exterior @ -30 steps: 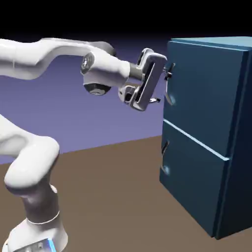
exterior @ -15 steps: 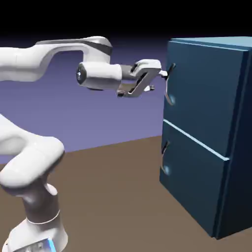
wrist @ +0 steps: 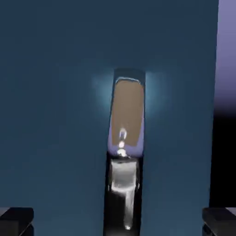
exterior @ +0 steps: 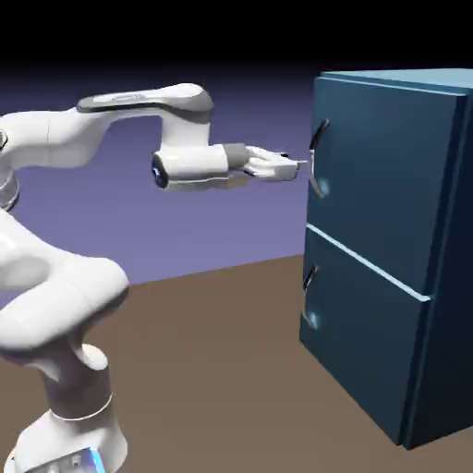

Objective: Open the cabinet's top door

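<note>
The dark-blue cabinet [exterior: 406,277] stands at the exterior view's right. Its top door [exterior: 379,166] is flush and closed, with a dark curved vertical handle [exterior: 318,159] near its left edge. My gripper [exterior: 298,164] points level at that handle, its tips just short of it and not touching. In the hand view the shiny handle [wrist: 125,152] runs up the middle of the blue top door [wrist: 55,115]. The grey fingertips [wrist: 16,220] sit far apart at the bottom corners, so the gripper [wrist: 118,222] is open, with the handle lined up between its fingers.
Below a pale seam lies the lower blue panel [exterior: 365,323] with its own dark handle [exterior: 309,275], also closed. The white arm [exterior: 111,129] arches in from the left above the brown table [exterior: 222,369]. The door's left edge [wrist: 216,92] shows in the hand view.
The hand has rolled about its own axis from a broad, tilted pose to a flat, level one and sunk slightly. Its tips stay close to the top handle, fingers still spread.
</note>
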You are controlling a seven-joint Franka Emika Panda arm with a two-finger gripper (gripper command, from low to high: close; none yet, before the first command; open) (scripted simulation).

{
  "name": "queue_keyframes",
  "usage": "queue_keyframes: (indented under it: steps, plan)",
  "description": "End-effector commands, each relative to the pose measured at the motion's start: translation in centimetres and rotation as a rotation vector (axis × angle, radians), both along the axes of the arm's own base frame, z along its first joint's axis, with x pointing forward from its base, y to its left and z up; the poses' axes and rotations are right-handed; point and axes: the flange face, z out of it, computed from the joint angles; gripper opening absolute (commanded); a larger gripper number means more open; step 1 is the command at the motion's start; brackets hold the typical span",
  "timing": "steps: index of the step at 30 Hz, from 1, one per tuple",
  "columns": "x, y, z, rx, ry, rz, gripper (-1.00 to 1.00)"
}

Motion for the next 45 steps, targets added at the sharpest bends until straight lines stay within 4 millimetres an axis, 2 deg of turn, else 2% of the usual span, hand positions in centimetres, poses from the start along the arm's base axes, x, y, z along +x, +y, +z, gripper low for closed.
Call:
queue_keyframes:
  steps: [1,5,6,7,14,20,26,34,45]
  plan:
    - [1.1,0.0,0.0,-0.001,0.0,0.0,0.0]
    - [5.0,-0.3,0.0,0.0,0.0,0.0,0.0]
    - [5.0,-0.3,0.0,0.0,0.0,0.0,-1.0]
    - [5.0,-0.3,0.0,0.0,0.0,0.0,-1.0]
    - [-0.2,-2.8,0.0,0.0,0.0,0.162,-1.0]
    - [-4.6,-5.8,0.0,0.0,0.0,0.313,-1.0]
    - [-8.2,-9.2,0.0,0.0,0.0,0.451,-1.0]
    - [-11.8,-13.7,0.0,0.0,0.0,0.611,-1.0]
    - [-15.2,-20.2,0.0,0.0,0.0,0.817,-1.0]
